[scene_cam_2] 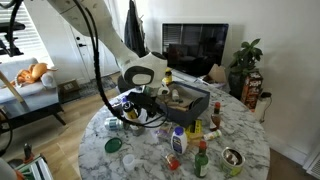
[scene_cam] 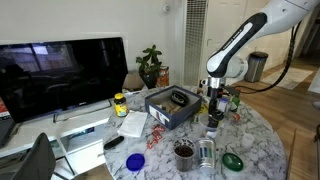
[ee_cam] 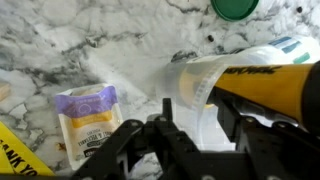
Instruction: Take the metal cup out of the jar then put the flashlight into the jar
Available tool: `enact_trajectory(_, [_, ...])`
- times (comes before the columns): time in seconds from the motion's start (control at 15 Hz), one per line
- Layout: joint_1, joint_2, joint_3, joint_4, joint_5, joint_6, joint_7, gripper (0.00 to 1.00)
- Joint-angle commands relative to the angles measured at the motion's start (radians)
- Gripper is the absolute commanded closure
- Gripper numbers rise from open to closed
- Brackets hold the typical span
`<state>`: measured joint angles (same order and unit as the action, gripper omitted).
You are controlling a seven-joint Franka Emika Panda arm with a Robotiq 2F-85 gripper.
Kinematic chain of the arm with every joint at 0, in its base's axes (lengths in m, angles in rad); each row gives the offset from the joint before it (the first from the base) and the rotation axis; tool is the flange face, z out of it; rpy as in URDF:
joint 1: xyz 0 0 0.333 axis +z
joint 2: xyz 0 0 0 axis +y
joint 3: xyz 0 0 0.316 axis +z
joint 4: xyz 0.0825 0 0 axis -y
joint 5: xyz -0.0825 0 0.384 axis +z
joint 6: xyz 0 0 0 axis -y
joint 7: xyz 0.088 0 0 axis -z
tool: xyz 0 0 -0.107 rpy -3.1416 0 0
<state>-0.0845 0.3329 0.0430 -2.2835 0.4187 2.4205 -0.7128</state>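
**Counter scene, three views.** The arm point(scene_cam: 240, 40) reaches down over the round marble counter point(scene_cam: 262, 140). It holds the pincer point(scene_cam: 213, 103) above the cluttered middle, and the pincer touches nothing that can be made out.

In the wrist view the dark fingers point(ee_cam: 165, 118) of the pincer point(ee_cam: 165, 125) are partly apart with the clear jar between them. The pincer therefore reads as partly open around the jar.

The metal cup point(scene_cam: 207, 152) shows in an exterior view as a shiny cylinder on its side. It lies near the edge of the counter closest to that camera. The cup lies outside the clear jar point(scene_cam: 207, 143).

A brown cup point(scene_cam: 184, 152) stands just beside the metal cup on one side. A green lid point(scene_cam: 232, 160) lies flat on the other side. A grey box point(scene_cam: 170, 105) sits farther in from that edge.

In the wrist view, bare marble lies beyond the fingers. On it are a purple-topped packet point(ee_cam: 85, 112) and a yellow object with black lettering point(ee_cam: 270, 88). The green lid point(ee_cam: 235, 8) is at the top of the view.
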Motion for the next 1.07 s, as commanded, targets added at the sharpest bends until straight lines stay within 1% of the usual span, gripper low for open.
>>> enact_trajectory(0.0, [-0.015,0.031,0.02,0.018,-0.038,0.003,0.034,0.79])
enact_trajectory(0.07, [-0.018,0.032,0.024,0.022,-0.037,-0.003,0.035,0.85])
enact_trajectory(0.13, [-0.021,0.031,0.028,0.025,-0.032,-0.009,0.035,0.94])
enact_trajectory(0.2, [-0.024,0.026,0.03,0.027,-0.03,-0.016,0.036,0.99])
enact_trajectory(0.4, [-0.033,-0.003,0.032,0.032,-0.028,-0.05,0.044,1.0])
enact_trajectory(0.47, [-0.035,-0.015,0.032,0.036,-0.027,-0.069,0.05,0.98])
enact_trajectory(0.6, [-0.037,-0.037,0.033,0.044,-0.027,-0.104,0.056,1.0])
enact_trajectory(0.67, [-0.037,-0.051,0.033,0.051,-0.027,-0.131,0.06,0.99])
enact_trajectory(0.8, [-0.024,-0.106,0.023,0.06,-0.033,-0.202,0.12,0.99])
enact_trajectory(0.87, [-0.023,-0.138,0.025,0.066,-0.018,-0.233,0.132,0.99])
enact_trajectory(1.0, [-0.014,-0.201,0.019,0.095,0.005,-0.308,0.209,0.99])
